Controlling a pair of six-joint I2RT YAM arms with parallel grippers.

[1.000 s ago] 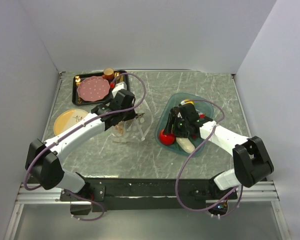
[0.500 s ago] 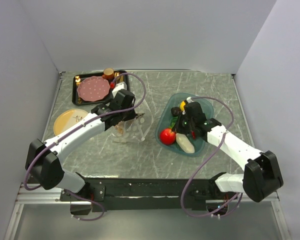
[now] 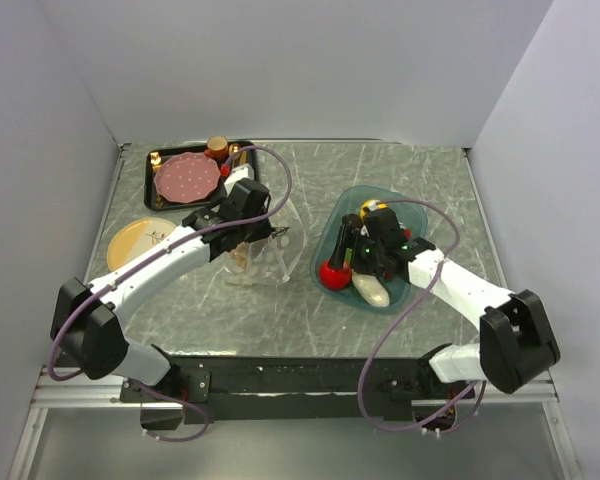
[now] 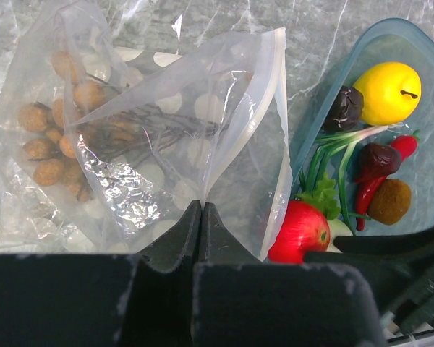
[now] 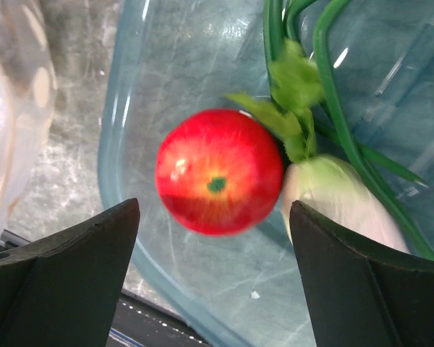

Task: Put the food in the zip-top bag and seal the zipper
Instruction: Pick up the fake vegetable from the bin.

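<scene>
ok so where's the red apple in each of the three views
Top external: the red apple sits right of centre, at the near-left end of the teal tray.
Left wrist: the apple is low and right of centre, just right of the zip-top bag.
Right wrist: the apple is in the middle of the frame.
Shared landmark: the teal tray shows in all three.

The right wrist view crops the clear dotted plastic bag (image 5: 18, 94) at left and the teal translucent oval tray (image 5: 112, 130) above.
</scene>
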